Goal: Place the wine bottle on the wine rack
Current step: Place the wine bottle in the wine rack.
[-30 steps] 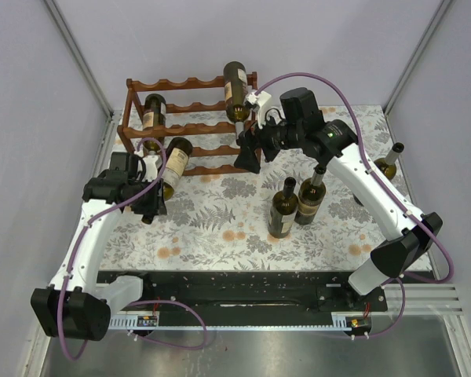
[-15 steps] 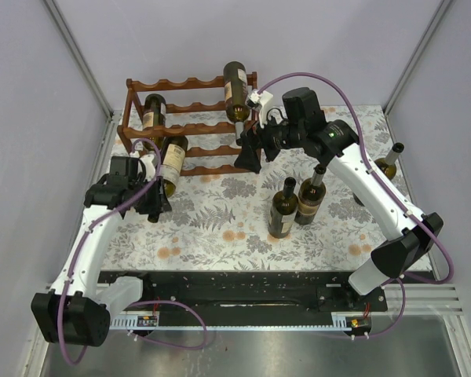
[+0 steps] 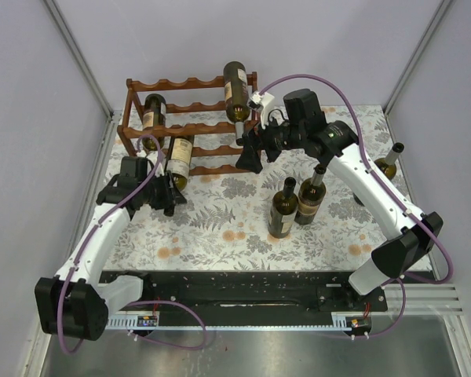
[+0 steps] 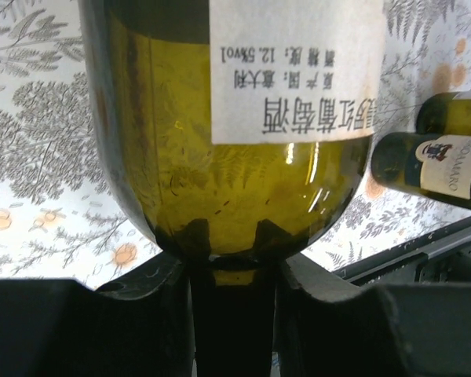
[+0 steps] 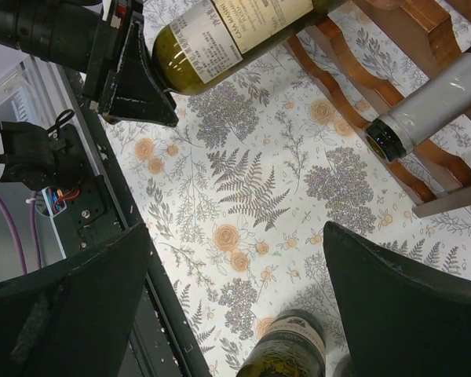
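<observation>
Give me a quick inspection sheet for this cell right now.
Surface: floral tablecloth, no spills seen.
Job's things: wine rack at back-left, two racked bottles; held bottle overlaps its lower front, seating unclear.
Clutter: two upright bottles mid-table, another bottle at right edge.
Grippers: left gripper shut on held bottle's neck; right gripper open, empty.
Cables: purple cables loop along both arms, no snag seen.
Surroundings: grey walls, nothing else seen.

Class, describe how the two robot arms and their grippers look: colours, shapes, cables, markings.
Both the left arm and right arm have white links with black joints and bases. A purple cable loops along each. The left gripper and right gripper are black, with broad wedge-shaped fingers.
</observation>
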Tool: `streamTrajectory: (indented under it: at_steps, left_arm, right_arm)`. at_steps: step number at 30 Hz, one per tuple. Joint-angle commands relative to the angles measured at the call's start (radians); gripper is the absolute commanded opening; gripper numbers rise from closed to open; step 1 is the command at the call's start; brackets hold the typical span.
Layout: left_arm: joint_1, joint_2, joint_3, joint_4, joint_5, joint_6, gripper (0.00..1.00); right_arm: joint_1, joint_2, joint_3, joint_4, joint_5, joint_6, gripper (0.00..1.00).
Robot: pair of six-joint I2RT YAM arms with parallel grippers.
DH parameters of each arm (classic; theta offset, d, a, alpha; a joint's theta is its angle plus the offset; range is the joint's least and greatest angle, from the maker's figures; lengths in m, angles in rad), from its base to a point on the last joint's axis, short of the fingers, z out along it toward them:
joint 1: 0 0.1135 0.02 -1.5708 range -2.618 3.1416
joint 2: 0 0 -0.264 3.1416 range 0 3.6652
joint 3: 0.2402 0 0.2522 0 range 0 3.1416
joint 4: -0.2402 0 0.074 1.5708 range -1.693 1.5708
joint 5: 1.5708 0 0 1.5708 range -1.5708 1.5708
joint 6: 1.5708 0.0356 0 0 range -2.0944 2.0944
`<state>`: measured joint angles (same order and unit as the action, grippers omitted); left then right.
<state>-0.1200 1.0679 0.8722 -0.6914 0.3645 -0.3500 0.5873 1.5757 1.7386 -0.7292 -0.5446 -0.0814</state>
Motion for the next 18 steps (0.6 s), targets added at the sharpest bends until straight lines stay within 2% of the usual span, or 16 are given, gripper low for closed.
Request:
streamTrajectory:
  at_steps: [1,13,18]
  left_arm:
    - [-0.029,0.001,0.002,0.297,0.047,-0.059,0.0]
    - [-0.05,0.06,-0.048,0.512,-0.048,-0.139,0.0]
    - [-0.055,0.09,-0.022,0.529,-0.093,-0.155,0.0]
  right_arm:
    - [-0.006,-0.046,0.001,0.033,-0.031,0.002,0.99]
    - [-0.014,-0.065,-0.03,0.037,-0.041,-0.008,0.99]
    - [-0.012,-0.066,-0.036,0.039,-0.052,-0.004,0.99]
